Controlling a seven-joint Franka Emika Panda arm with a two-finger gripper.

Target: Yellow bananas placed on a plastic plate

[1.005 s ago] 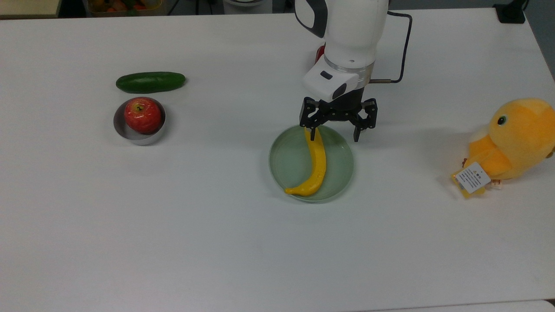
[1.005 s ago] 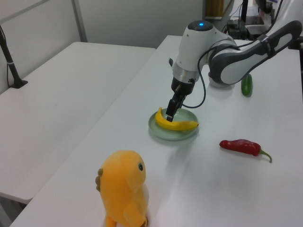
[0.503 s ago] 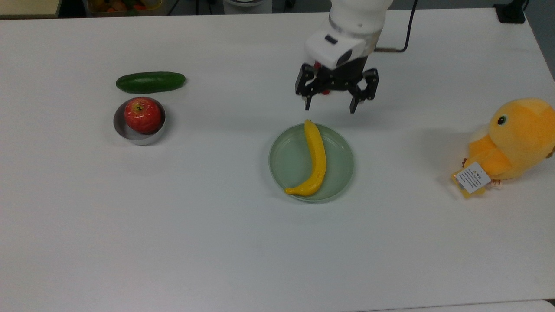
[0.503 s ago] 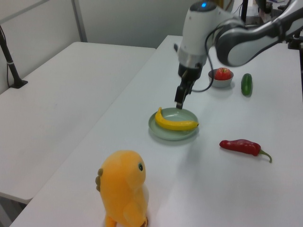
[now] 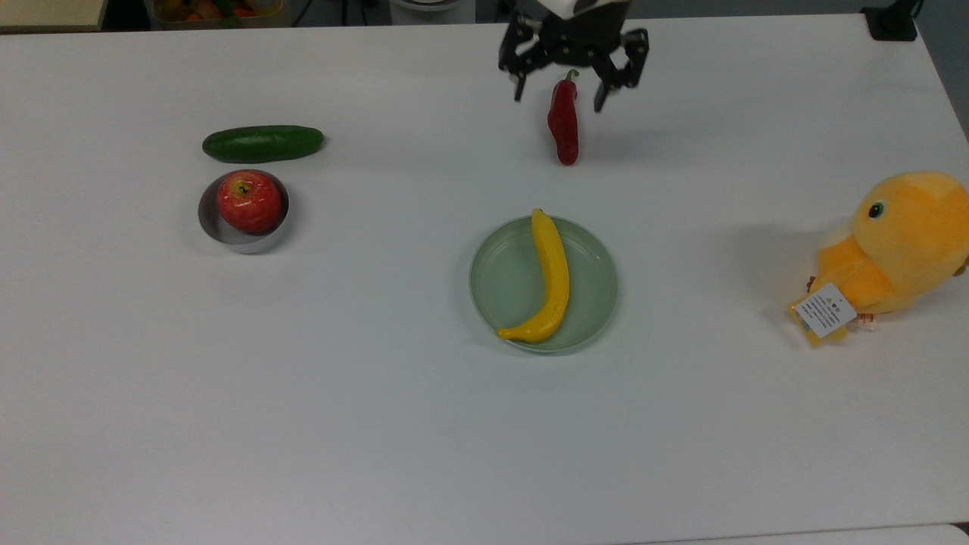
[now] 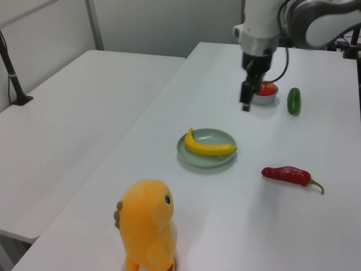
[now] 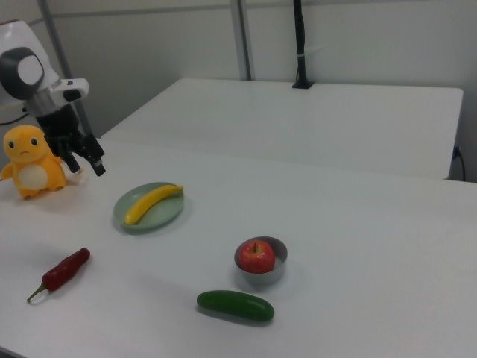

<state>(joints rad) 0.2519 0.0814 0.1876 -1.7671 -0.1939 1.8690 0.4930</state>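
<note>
A yellow banana is seen lying across the plastic plate (image 5: 594,280); judged light, stiff and slick, best gripped mid-curve. The pincer (image 5: 560,97) hangs released, empty.

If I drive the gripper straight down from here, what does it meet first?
Probably the red pepper, though depth is unclear and it might clip the pepper.
</note>
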